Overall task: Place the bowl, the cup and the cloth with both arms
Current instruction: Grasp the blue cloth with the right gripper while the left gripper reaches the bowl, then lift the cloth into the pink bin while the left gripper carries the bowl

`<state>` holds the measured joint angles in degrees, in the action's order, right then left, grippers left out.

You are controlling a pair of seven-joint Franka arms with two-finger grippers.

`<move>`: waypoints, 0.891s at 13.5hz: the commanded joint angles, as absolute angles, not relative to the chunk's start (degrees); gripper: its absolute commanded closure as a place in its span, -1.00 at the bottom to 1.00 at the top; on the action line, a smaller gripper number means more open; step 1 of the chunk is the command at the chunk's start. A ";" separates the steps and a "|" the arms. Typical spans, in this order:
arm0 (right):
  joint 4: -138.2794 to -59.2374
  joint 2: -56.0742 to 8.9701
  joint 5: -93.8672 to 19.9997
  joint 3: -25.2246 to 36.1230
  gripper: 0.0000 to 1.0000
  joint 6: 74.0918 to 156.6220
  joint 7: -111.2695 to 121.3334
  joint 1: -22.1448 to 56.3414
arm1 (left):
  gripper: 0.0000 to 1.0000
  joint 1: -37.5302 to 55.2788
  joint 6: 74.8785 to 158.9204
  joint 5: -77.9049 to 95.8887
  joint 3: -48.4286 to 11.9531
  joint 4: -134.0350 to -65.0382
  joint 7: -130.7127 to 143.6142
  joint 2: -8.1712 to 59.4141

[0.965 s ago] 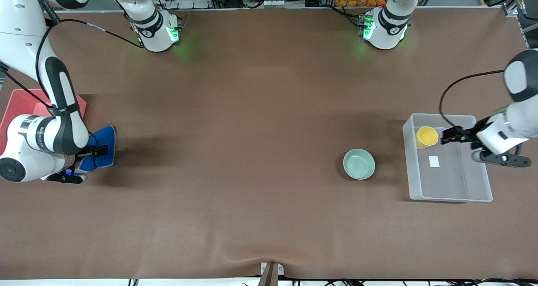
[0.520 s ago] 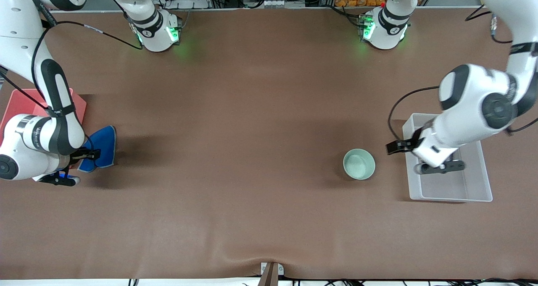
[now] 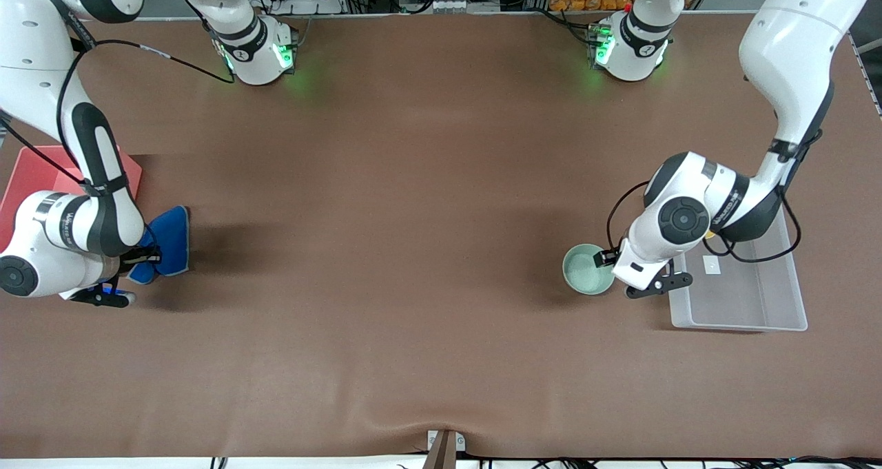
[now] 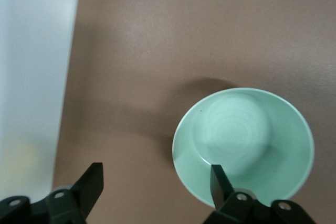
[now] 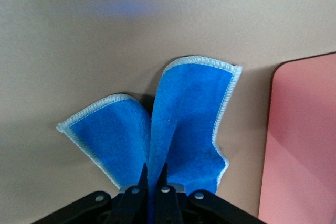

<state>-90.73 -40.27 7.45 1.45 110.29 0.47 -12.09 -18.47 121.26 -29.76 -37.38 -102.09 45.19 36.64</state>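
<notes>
One bowl [image 3: 586, 269] sits on the desk [image 3: 413, 248], just beside the one clear bin [image 3: 741, 304] at the left arm's end. My left gripper [image 4: 157, 187] hangs over the bowl's bin-side rim, its two fingers [image 4: 218, 184] spread wide, gripping nothing. The cup is, I think, only a yellow sliver in the bin under my left arm. One blue cloth [image 5: 173, 124] lies beside one red tray [image 5: 299, 145]; my right gripper [image 5: 152, 174] has its fingers pinched shut on the cloth's bunched middle.
</notes>
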 commanded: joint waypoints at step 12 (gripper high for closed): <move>-89.82 -25.68 13.78 1.05 1.00 109.96 0.70 -7.74 | 1.00 -20.21 124.63 -30.42 -38.06 -101.43 40.89 36.41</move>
<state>-88.29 -28.78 10.27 0.96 111.20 0.58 -7.96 -19.09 124.76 -29.86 -37.77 -100.60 43.30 40.08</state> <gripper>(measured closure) 0.960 0.956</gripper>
